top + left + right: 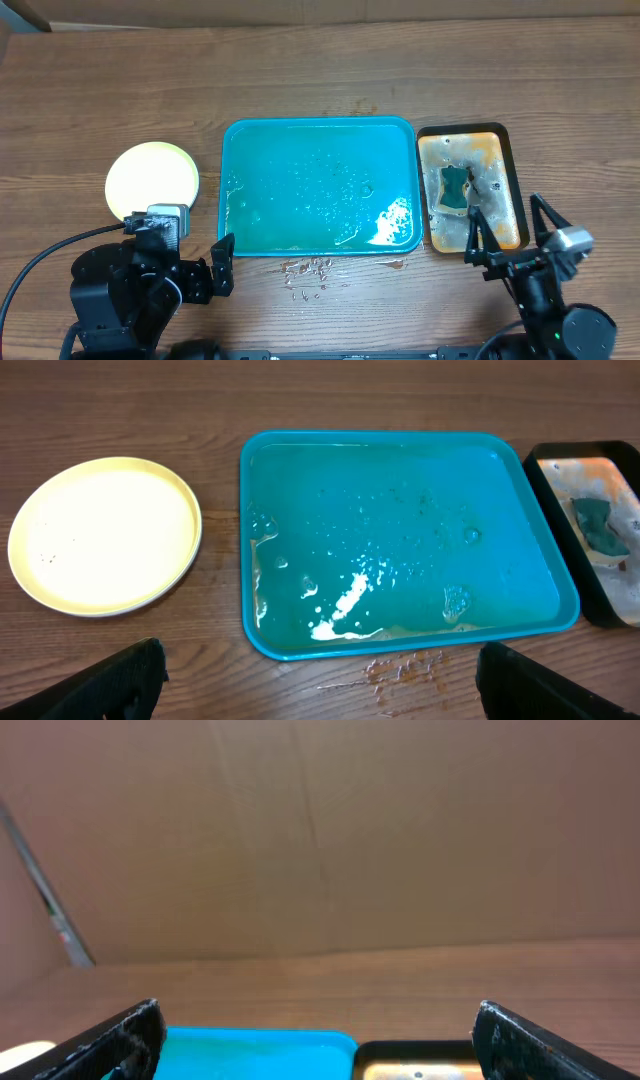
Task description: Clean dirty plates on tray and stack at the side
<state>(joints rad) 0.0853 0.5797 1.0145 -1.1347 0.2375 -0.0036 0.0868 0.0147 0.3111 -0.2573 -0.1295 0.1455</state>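
The teal tray (320, 185) lies mid-table, wet, with only water drops and a white foamy streak in it. A pale yellow-green plate (152, 180) rests on the wood to the left of it, looking clean apart from a few specks. My left gripper (180, 240) hovers open near the table's front, just in front of that plate (105, 535) and the tray's (400, 540) left corner, with nothing between its fingers (125, 680). My right gripper (507, 230) is open and empty at the front right. Its view faces a cardboard wall, with the tray (260, 1055) low in frame.
A black-rimmed, brown-stained tray (470, 185) with a green sponge (455, 188) sits right of the teal tray, just beyond my right gripper. Brownish drips (310, 270) dot the wood in front of the teal tray. A cardboard wall stands behind the table.
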